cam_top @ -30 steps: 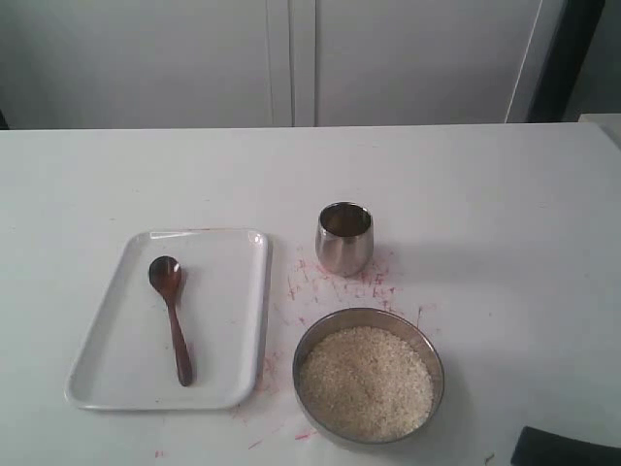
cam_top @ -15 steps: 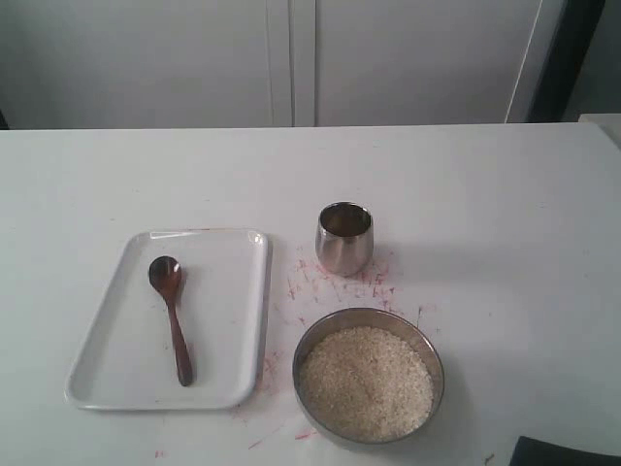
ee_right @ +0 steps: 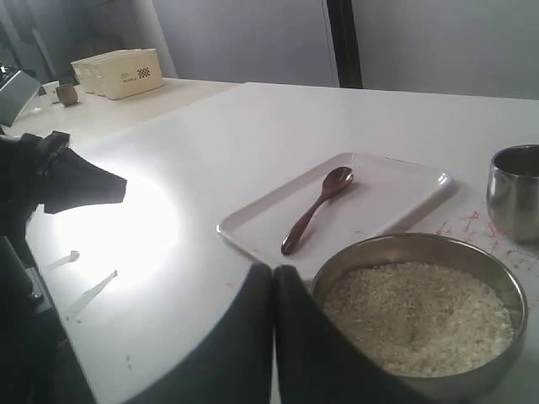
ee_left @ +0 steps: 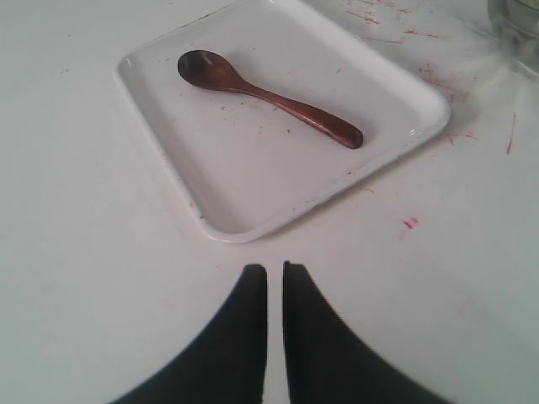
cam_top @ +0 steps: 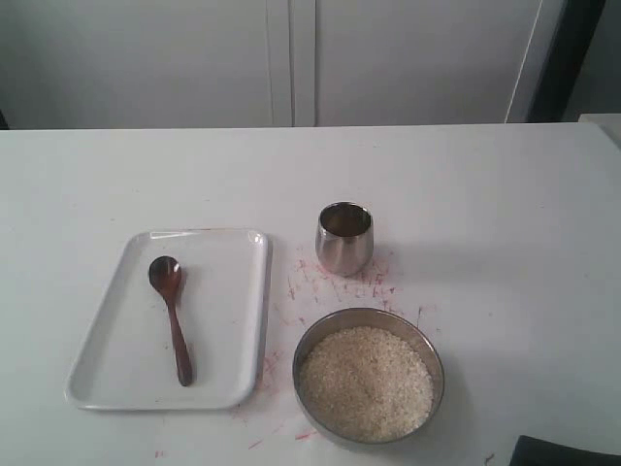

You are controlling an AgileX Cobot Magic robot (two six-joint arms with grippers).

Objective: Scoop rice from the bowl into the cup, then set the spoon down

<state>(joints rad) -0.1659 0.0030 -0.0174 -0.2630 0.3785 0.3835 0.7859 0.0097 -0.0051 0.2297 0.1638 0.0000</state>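
Right hand closed, both clear of spoon (ee_left: 268, 97)

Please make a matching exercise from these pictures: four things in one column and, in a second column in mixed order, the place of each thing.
Things
1. spoon
2. rice
3. cup
4. bowl

Places (exterior view)
A. stands upright, farther back than the bowl
B. lies on the white tray
C. lies inside the bowl
D. stands right of the tray, near the front edge

Pairs: 1-B, 2-C, 3-A, 4-D
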